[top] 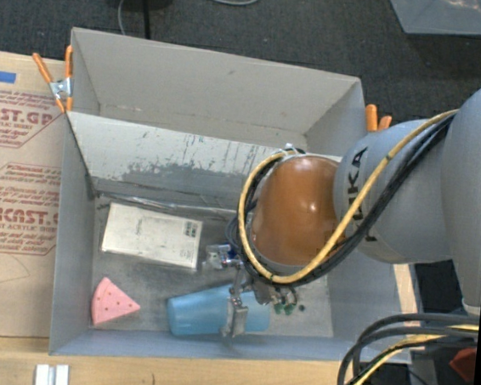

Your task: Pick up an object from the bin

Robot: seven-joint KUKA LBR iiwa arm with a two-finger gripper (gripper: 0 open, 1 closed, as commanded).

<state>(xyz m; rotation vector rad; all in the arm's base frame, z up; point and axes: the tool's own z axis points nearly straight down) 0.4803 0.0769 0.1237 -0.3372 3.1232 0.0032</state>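
A light blue plastic cup (202, 315) lies on its side near the bin's front wall. My gripper (236, 313) hangs right at the cup's right end, one metal finger standing against it. A small clear and blue piece (219, 254) lies just behind the gripper. Most of the gripper is hidden under the arm's brown dome.
A white rectangular box (151, 236) lies flat in the bin's middle left. A pink wedge with dots (112, 302) sits in the front left corner. The arm with its dome and cables covers the bin's right side.
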